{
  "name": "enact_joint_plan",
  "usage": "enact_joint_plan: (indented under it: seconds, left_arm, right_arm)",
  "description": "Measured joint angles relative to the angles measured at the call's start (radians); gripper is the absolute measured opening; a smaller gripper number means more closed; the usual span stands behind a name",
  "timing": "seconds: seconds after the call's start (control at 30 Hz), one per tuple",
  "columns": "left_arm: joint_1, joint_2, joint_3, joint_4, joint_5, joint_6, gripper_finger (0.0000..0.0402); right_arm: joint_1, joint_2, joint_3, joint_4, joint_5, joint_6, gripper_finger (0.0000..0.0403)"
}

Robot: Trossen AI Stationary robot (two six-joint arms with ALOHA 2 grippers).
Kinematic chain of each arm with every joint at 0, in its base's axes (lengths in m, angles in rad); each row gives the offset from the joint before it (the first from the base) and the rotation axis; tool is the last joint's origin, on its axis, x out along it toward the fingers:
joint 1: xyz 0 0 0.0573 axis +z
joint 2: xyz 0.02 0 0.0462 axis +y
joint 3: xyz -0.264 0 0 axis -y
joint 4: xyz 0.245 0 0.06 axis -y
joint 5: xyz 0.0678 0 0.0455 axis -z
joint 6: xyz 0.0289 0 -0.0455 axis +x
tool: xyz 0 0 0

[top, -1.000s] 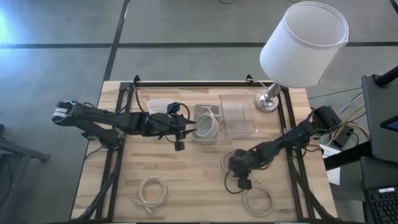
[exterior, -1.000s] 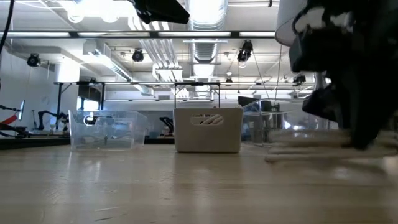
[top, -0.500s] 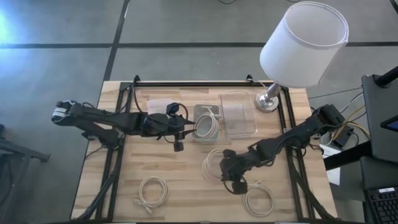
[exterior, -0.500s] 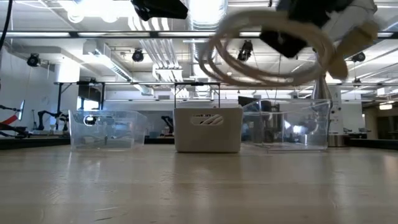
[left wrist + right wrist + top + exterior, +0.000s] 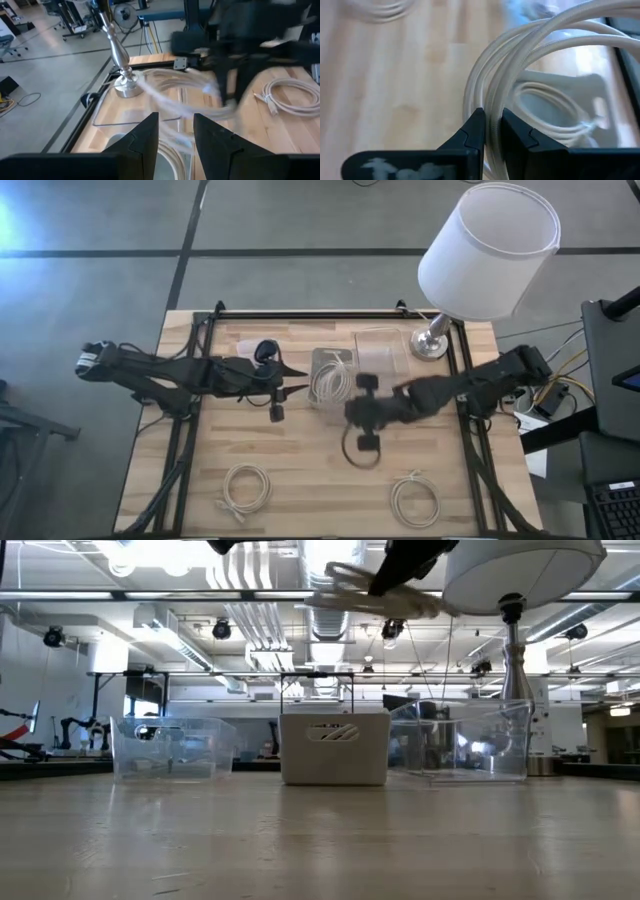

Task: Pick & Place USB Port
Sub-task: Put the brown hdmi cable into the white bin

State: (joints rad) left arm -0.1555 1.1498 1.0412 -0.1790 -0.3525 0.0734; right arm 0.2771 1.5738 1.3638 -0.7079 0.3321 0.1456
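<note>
Right wrist view: coiled cable [image 5: 492,100] between right gripper [image 5: 491,131] jaws.

My right gripper [image 5: 352,412] carried cable coil [image 5: 520,60] from table front toward white bin [image 5: 333,377]; left gripper [image 5: 298,376] barely moved

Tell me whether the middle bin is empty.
Not empty: a coiled cable already lies inside the bin.

No words, labels, brand marks or numbers can be read on any object here; any markings that show are too blurred to make out.
</note>
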Motion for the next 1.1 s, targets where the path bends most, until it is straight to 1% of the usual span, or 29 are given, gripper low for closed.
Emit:
enact_joint_plan:
  seconds: [0.1, 0.13, 0.27, 0.3, 0.37, 0.57, 0.67, 0.77, 0.9, 1.1]
  left_arm:
    - [0.000, -0.009, 0.000, -0.001, 0.000, 0.000, 0.0126]
    - [0.000, -0.010, 0.000, -0.001, 0.000, -0.001, 0.0126]
    - [0.000, -0.010, 0.000, -0.004, 0.000, -0.001, 0.0126]
    - [0.000, -0.010, 0.000, -0.006, 0.000, -0.001, 0.0126]
    - [0.000, -0.010, 0.000, -0.010, 0.000, -0.001, 0.0126]
    - [0.000, -0.010, 0.000, -0.016, 0.000, -0.002, 0.0126]
    - [0.000, -0.010, 0.000, -0.016, 0.000, -0.002, 0.0126]
    - [0.000, -0.010, 0.000, -0.018, 0.000, -0.003, 0.0126]
    - [0.000, -0.010, 0.000, -0.025, 0.000, -0.004, 0.0126]
    - [0.000, -0.010, 0.000, -0.046, 0.001, -0.003, 0.0126]
  right_arm:
    - [-0.087, 0.000, -0.006, 0.010, -0.004, 0.022, 0.0038]
    - [-0.118, 0.000, -0.011, 0.008, -0.024, 0.028, 0.0038]
    - [-0.229, 0.001, -0.036, 0.015, -0.206, 0.027, 0.0038]
    - [-0.247, 0.001, -0.045, 0.022, -0.228, 0.030, 0.0038]
    - [-0.271, 0.001, -0.059, 0.041, -0.233, 0.028, 0.0038]
    - [-0.292, 0.020, -0.072, 0.066, -0.234, 0.009, 0.0038]
    - [-0.289, 0.070, -0.066, 0.068, -0.244, 0.003, 0.0038]
    - [-0.288, 0.132, -0.049, 0.051, -0.281, -0.032, 0.0038]
    - [-0.291, 0.188, 0.019, 0.007, -0.307, -0.041, 0.0038]
    - [-0.302, 0.298, 0.143, -0.153, -0.307, -0.077, 0.0038]
